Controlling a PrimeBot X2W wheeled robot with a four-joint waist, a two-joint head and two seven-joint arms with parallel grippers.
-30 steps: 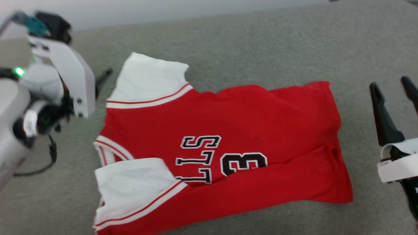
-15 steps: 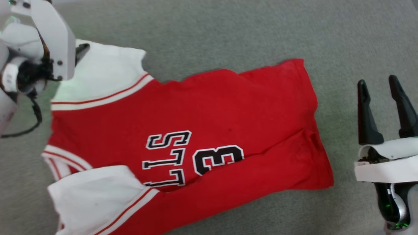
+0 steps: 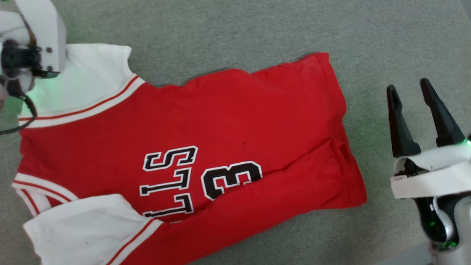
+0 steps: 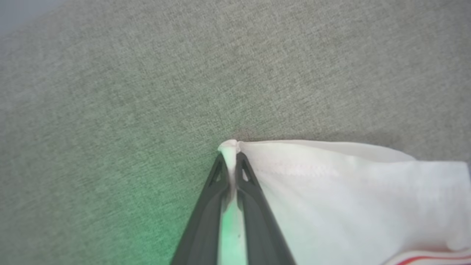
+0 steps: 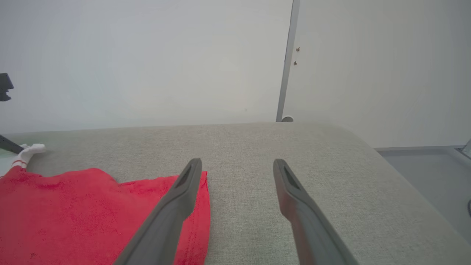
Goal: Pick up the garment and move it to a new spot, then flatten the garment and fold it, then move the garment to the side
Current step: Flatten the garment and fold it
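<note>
Grey woven fabric covers the counter (image 3: 220, 29). The garment (image 3: 228, 121) lies flat on it between the two claws, lettering up, and the head view's edge cuts off its nearer sleeve. The left claw (image 4: 230, 156) is clenched on a corner of the white sleeve end (image 4: 349, 191); in the head view the pale wrist housing (image 3: 40, 33) hides its fingers. The right claw (image 3: 406, 86) is released, near the hem.

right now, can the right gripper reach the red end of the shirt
Probably yes: the right gripper stands open just beside the shirt, with only bare grey surface between them.
</note>
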